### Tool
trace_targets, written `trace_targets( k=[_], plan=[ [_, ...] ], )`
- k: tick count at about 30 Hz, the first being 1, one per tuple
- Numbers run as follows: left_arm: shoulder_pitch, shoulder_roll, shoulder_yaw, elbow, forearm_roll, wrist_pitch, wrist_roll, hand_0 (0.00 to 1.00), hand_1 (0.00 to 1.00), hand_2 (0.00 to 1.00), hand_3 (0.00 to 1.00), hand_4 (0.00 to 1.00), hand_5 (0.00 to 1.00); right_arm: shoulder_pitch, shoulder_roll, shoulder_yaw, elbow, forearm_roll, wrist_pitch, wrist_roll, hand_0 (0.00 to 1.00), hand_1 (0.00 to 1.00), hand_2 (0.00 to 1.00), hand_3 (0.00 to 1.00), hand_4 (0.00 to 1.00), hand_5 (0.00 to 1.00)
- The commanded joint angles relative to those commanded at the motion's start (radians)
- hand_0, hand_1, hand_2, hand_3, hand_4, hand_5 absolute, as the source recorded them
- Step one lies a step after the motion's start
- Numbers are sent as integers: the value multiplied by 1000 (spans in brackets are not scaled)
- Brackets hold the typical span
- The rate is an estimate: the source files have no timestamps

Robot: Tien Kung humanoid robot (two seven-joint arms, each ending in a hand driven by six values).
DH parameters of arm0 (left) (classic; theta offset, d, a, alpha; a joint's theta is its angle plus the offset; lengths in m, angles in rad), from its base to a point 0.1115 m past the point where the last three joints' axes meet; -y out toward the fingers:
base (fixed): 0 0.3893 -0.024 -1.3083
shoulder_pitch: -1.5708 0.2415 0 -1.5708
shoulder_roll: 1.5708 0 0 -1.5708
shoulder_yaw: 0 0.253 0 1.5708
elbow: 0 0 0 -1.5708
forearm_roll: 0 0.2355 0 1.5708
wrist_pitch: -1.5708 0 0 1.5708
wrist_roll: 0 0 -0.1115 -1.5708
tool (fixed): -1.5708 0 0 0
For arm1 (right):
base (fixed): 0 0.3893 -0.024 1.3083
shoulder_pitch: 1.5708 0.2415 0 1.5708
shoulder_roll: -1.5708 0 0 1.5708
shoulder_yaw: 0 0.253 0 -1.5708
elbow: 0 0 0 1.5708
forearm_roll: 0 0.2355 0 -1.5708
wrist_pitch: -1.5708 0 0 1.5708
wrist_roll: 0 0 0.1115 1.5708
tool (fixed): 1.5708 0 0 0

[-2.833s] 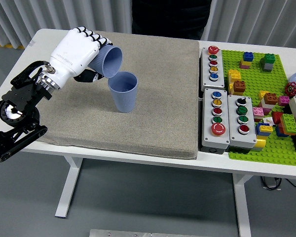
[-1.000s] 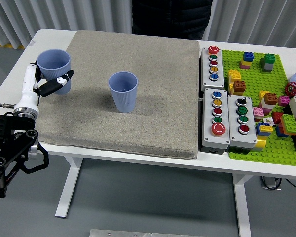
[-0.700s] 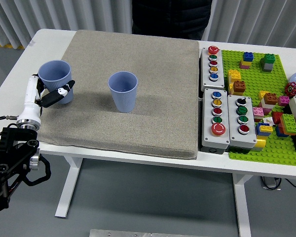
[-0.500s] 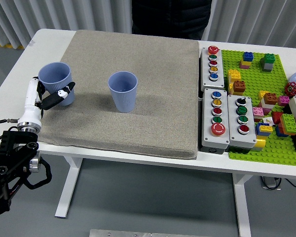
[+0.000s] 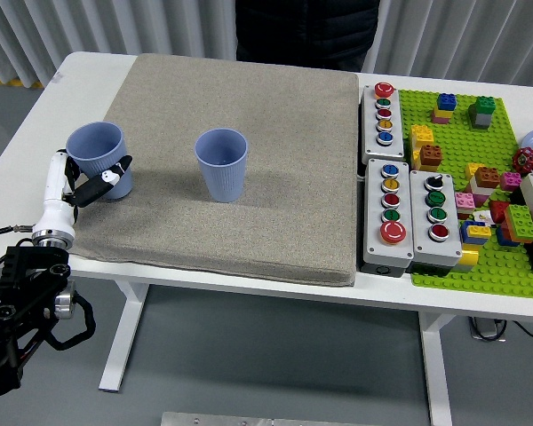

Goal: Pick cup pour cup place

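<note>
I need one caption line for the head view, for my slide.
Left hand grips a blue cup at the grey mat's left edge; a second blue cup stands mid-mat.

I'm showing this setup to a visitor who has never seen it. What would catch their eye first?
Probably the two blue cups on the grey mat: one cup stands alone mid-mat, the other cup at the mat's left edge, held by the robot's left hand. Next, the bright green brick board at far right, beside grey button boxes.

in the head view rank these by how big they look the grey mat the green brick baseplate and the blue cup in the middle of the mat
1. Grey mat, largest.
2. Green brick baseplate, partly cut off at the right edge.
3. Blue cup, smallest.
</note>
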Motion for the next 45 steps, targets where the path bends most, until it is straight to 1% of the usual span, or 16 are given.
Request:
trace_targets(
  k=[2, 3, 8, 9, 14, 15, 20, 21, 26, 27, 32, 33, 38, 39, 45],
  plan=[
    [-2, -1, 5, 6, -2, 0, -2, 644, 644, 665, 616, 872, 335, 0, 0, 0, 0, 1, 0, 0, 721, 689, 735, 699, 314, 304],
    [-3, -2, 6, 9, -1, 0, -2, 646, 650, 668, 623, 875, 290, -1, 0, 0, 0, 1, 0, 0, 721, 689, 735, 698, 312, 304],
    [-6, -2, 14, 15, -9, 0, -6, 646, 650, 668, 623, 875, 290, -1, -1, 1, 0, 0, 0, 0, 721, 689, 735, 698, 312, 304],
    [-6, -1, 16, 15, -9, 0, -6, 649, 656, 677, 630, 890, 308, -1, -1, 1, 0, 0, 0, 0, 721, 688, 735, 698, 312, 304],
    [-5, -2, 20, 23, -9, -2, -6, 649, 656, 677, 630, 890, 308, -1, -1, 3, 0, -4, 1, -1, 721, 688, 735, 698, 312, 304],
    [-2, -2, 21, 25, -9, -3, -6, 653, 658, 681, 632, 892, 330, -2, -1, 4, 0, -6, 1, -1, 721, 688, 735, 698, 312, 302],
    [5, -1, 19, 23, -4, -5, -7, 653, 658, 681, 632, 892, 330, 0, -1, 3, 0, -5, 1, -1, 721, 688, 735, 698, 312, 302],
    [5, -1, 17, 20, 2, -8, -6, 666, 662, 695, 666, 905, 353, 0, -1, 3, 0, -4, 1, -1, 721, 688, 735, 698, 311, 301],
    [10, -2, 9, 13, 25, -30, 3, 666, 662, 695, 666, 905, 353, 0, -1, 3, 0, -5, 1, -1, 721, 688, 735, 698, 311, 301],
    [13, -3, 6, 11, 33, -38, 7, 691, 705, 763, 819, 945, 400, 0, -1, 3, 0, -4, 0, -1, 721, 688, 735, 697, 310, 300],
    [22, -4, -7, 0, 70, -61, 22, 691, 705, 763, 819, 945, 400, -3, -1, 4, 0, -7, 1, -2, 721, 688, 735, 697, 310, 300],
    [25, -4, -13, -5, 78, -64, 24, 738, 737, 871, 976, 985, 472, -5, -1, 4, 0, -8, 1, -2, 722, 688, 735, 697, 310, 299],
    [32, -1, -27, -11, 88, -70, 28, 738, 737, 871, 976, 985, 472, -8, 0, 6, 0, -12, 1, -2, 722, 688, 735, 697, 310, 299],
    [35, 1, -31, -13, 93, -71, 30, 742, 741, 887, 984, 988, 482, -9, 0, 6, 0, -13, 1, -3, 721, 688, 734, 696, 308, 299],
    [41, 4, -45, -21, 109, -76, 34, 746, 746, 896, 990, 986, 484, -10, 0, 6, 0, -14, 1, -3, 722, 688, 734, 696, 308, 298]
  ],
)
